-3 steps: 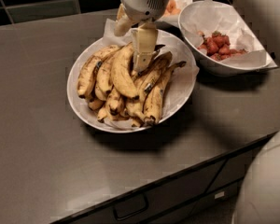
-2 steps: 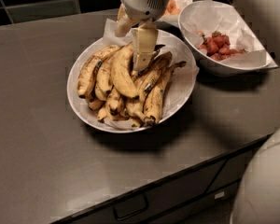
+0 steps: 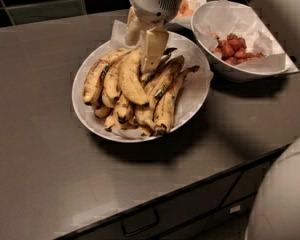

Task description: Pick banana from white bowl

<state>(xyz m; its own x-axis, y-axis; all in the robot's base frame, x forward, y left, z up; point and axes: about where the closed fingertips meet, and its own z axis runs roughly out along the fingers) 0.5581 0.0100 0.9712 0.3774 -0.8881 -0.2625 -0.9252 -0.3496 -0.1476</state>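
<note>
Banana in white bowl near far rim; end effector over it, grip unclear.

Between a second ago and now almost nothing has moved. The gripper, low over the far side of the white bowl and down among the bananas, may sit a trace further left than it did. The difference is too slight to be sure of. Its height over the fruit reads the same. The banana just left of it shows no lift, slide or roll that can be made out, and none of the fruit around it has shifted. The bowl has not visibly shifted on the counter either.
</note>
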